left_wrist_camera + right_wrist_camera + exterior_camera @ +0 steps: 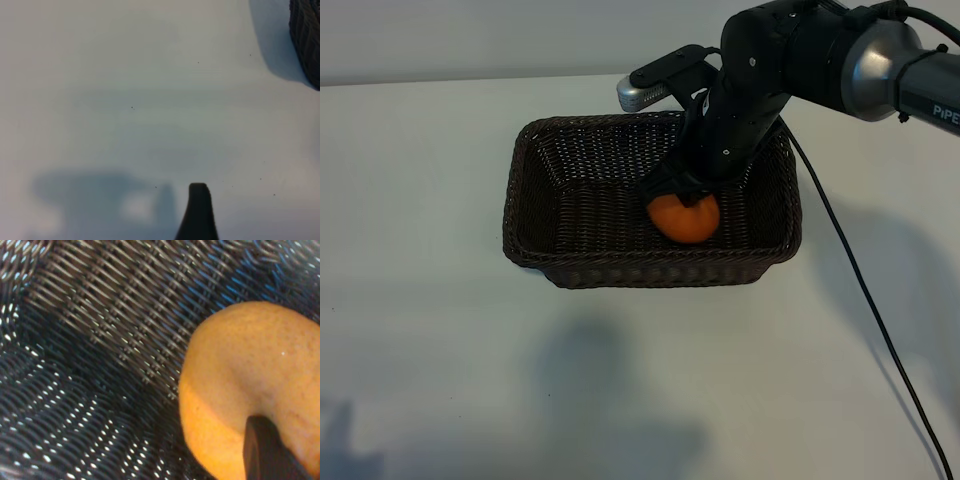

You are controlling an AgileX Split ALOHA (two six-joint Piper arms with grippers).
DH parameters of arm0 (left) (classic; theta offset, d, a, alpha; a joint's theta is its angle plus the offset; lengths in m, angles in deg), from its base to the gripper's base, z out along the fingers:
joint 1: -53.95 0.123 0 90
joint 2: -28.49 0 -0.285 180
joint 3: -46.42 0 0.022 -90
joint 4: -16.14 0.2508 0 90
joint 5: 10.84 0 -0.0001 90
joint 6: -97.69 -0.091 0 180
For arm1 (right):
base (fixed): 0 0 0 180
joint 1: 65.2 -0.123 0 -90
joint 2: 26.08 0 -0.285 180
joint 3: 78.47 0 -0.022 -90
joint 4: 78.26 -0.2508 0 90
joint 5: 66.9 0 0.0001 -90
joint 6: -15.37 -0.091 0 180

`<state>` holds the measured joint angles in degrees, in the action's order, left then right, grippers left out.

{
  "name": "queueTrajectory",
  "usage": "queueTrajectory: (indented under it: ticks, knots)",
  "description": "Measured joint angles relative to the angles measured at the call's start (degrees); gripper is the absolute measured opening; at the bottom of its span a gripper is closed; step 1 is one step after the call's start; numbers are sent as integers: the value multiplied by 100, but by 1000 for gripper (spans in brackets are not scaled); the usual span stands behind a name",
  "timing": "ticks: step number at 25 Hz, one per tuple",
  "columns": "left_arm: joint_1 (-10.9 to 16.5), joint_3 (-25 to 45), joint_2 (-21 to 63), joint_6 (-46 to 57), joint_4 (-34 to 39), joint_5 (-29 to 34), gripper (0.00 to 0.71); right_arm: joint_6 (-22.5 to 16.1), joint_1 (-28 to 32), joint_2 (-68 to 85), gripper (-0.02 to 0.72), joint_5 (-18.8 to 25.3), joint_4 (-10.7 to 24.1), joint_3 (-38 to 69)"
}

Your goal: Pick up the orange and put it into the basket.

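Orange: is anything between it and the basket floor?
Nothing visible. The orange is already inside the basket, the right gripper on top of it. Whether it rests on the weave cannot be told.

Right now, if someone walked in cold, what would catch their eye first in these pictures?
The bright orange stands out, low inside the dark-brown wicker basket toward its right side, with the right gripper closed on it from above. The black right arm reaches in from the upper right across the white table. The left gripper hangs open over bare table beside the basket.
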<state>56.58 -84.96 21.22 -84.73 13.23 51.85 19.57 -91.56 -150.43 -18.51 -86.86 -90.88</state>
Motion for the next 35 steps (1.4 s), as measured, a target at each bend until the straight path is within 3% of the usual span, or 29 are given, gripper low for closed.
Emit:
queueTrajectory:
  ticks: [4,9,12,16,23,29,35]
  knots:
    - [-96,0,0,0,0,0,590,6,0,0,265,99,0,0]
    - [-167,0,0,14,0,0,590,-21,0,19,612,93,-56,0]
    - [-167,0,0,14,0,0,590,-28,0,85,697,93,-97,0]
    - [-167,0,0,14,0,0,590,-76,0,323,696,139,-31,-41]
    - [-167,0,0,14,0,0,589,-616,235,643,617,665,776,-869]
    - [-167,0,0,9,0,0,589,-511,1145,657,600,1205,912,-1338]
    - [-167,0,0,9,0,0,589,-347,2277,657,599,1355,919,-1377]
